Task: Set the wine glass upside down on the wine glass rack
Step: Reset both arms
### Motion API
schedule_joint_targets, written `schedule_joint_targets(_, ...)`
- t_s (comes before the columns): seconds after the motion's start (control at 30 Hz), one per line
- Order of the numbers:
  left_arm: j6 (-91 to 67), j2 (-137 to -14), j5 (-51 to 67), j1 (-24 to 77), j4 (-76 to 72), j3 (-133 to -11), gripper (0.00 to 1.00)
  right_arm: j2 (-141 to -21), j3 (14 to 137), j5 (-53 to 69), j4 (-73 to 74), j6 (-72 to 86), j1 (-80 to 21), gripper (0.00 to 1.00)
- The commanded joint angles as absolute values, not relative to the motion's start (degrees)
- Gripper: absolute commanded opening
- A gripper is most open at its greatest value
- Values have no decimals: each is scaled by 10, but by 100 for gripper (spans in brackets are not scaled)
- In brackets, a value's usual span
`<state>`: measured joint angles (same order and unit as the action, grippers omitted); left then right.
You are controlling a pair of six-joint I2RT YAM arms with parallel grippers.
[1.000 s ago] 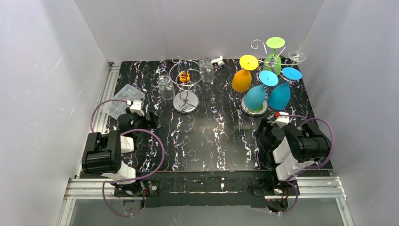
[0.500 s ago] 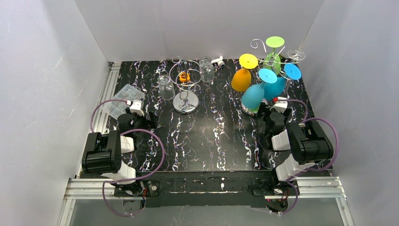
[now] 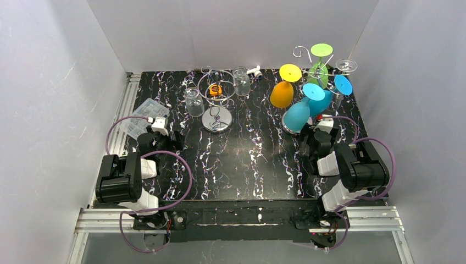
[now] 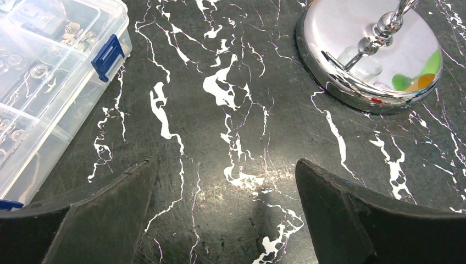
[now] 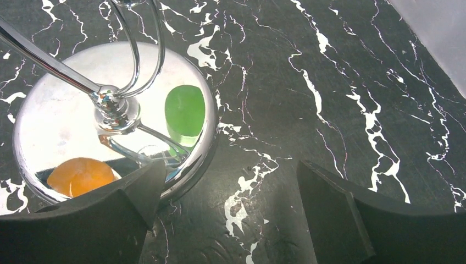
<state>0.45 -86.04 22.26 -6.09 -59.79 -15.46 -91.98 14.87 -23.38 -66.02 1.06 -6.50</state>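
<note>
Your black marble table (image 3: 247, 159) sits within grey walls (image 3: 231, 27); far left, a clear plastic box (image 4: 49, 82) holds small metal parts (image 4: 38, 70). Far right, a teal wine glass (image 3: 297, 116) hangs inverted on the tall silver wire rack (image 5: 112, 113). Your left gripper (image 4: 224, 165) and right gripper (image 5: 231, 165) gape empty.

We see two arms built alike: the left arm (image 3: 125, 179) at eight o'clock in the overhead view and the right arm (image 3: 351, 170) at four o'clock. Each has black cylindrical joint housings and white link shells. A purple cable (image 3: 187, 170) loops off each arm. A small white block (image 3: 159, 125) caps each wrist, and the right one bears a red spot. Through the wrist cameras, the fingers (image 4: 93, 220) are matte black wedges with rough edges.
</note>
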Motion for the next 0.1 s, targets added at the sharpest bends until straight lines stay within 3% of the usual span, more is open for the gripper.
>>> schedule_joint_targets(0.0, 14, -857, 217, -58, -608, -162, 98, -920, 153, -233, -676, 1, -67, 98)
schedule_joint_targets(0.07, 14, -856, 217, -58, -607, -161, 98, -920, 153, -233, -676, 1, -67, 98)
